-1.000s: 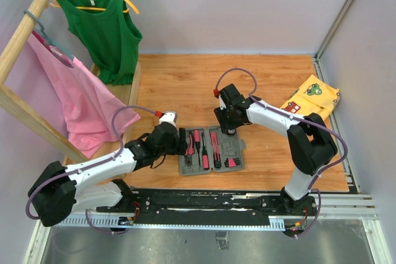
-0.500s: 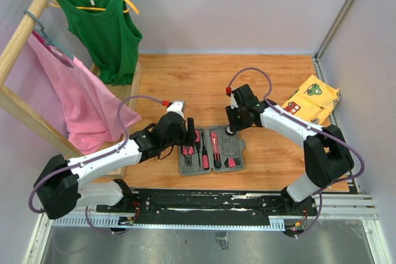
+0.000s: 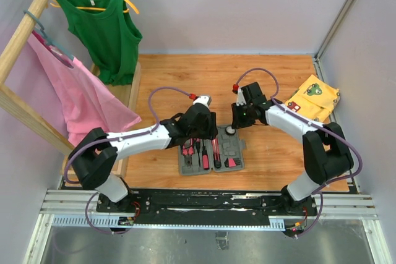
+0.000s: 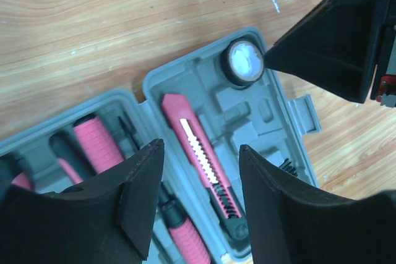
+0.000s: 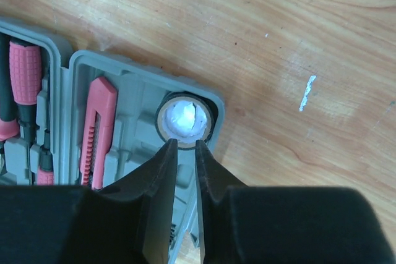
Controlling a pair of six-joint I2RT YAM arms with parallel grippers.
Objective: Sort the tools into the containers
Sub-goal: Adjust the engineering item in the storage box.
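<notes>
The open grey case [image 3: 233, 147] lies on the wooden floor at front centre, with pink-and-black tools in its slots. My left gripper [image 3: 199, 129] is open and empty above it. In the left wrist view the gripper [image 4: 199, 150] hovers over the pink cutter [image 4: 197, 148] and pink screwdriver handles [image 4: 99, 146] in the case [image 4: 291, 114]. The round black-white disc [image 3: 230, 131] sits in the case's far right corner [image 4: 244, 61]. My right gripper [image 3: 237, 122] is nearly shut, its tips [image 5: 184, 144] just above the near rim of the disc [image 5: 184, 119] over the case [image 5: 133, 88].
A yellow patterned cloth [image 3: 312, 97] lies at the right wall. A wooden rack [image 3: 28, 23] on the left holds a green top [image 3: 102, 29] and a pink top [image 3: 74, 97]. The two grippers are close together over the case.
My left gripper swung right from beside the case to above it. My right gripper shifted slightly right, and the disc still shows at the case's far right corner.
</notes>
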